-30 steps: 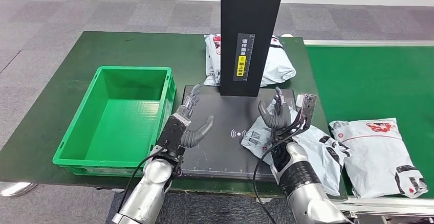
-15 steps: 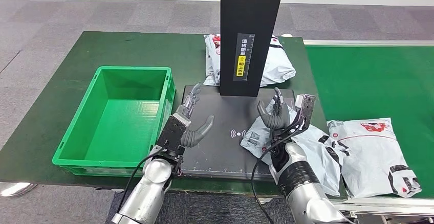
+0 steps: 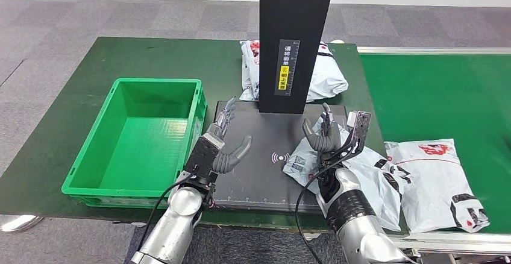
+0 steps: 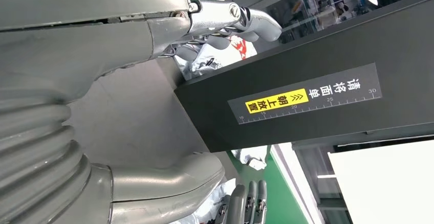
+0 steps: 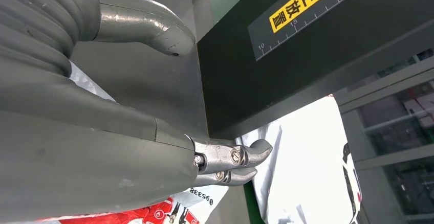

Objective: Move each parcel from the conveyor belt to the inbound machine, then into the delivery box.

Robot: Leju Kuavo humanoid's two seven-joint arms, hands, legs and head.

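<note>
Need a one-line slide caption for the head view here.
Both hands, left hand and right hand, hover open over the black inbound machine; a white parcel lies under the right hand, green delivery box alongside.

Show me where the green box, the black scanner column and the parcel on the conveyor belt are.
green box (image 3: 90,184), head view, on its front rim
black scanner column (image 3: 293,17), head view, on its front face
parcel on the conveyor belt (image 3: 437,179), head view, on its white middle
</note>
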